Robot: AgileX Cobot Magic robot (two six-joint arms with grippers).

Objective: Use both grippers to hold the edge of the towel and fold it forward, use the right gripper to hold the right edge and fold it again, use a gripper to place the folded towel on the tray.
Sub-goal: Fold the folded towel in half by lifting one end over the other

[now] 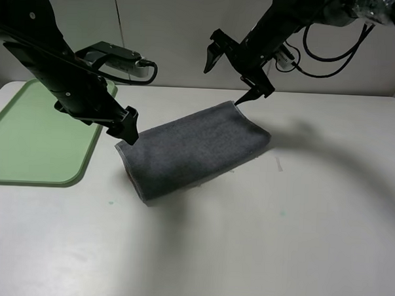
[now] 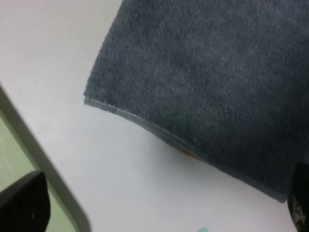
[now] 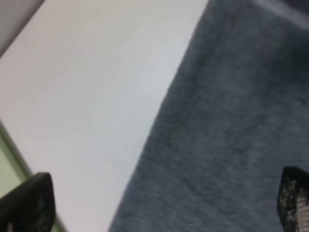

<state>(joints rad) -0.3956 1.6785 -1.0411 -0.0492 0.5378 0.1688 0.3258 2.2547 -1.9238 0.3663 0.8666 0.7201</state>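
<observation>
Nearby, tray (image 1: 34,134) lies beside towel (image 1: 194,148), not touching.

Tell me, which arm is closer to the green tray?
Left. The left gripper hangs right beside the tray; the right gripper is across the towel, far from it.

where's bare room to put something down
Bare: the white table in front and right of the folded dark grey terry towel, and the pale green plastic tray. Crowded: the towel's rear corners, at the black left end effector and right end effector.
</observation>
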